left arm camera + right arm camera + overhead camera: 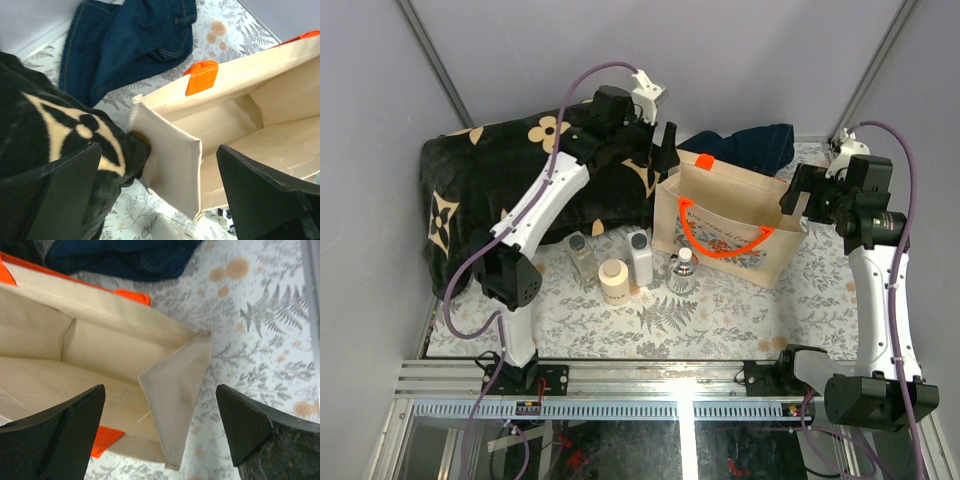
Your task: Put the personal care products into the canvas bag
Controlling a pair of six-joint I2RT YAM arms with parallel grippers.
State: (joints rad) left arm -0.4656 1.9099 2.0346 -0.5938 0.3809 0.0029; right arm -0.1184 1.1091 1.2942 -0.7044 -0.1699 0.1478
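The canvas bag stands open at the table's middle right, with one orange handle hanging down its front and the other behind its back rim. Four products stand in a row to its front left: a clear bottle with a dark cap, a beige jar, a white bottle and a faceted white-capped bottle. My left gripper is open above the bag's left end. In the left wrist view that end panel lies between the fingers. My right gripper is open over the bag's right end panel.
A black blanket with cream flowers covers the back left and touches the bag's left end. A dark navy cloth lies behind the bag. A metal rail runs along the near edge.
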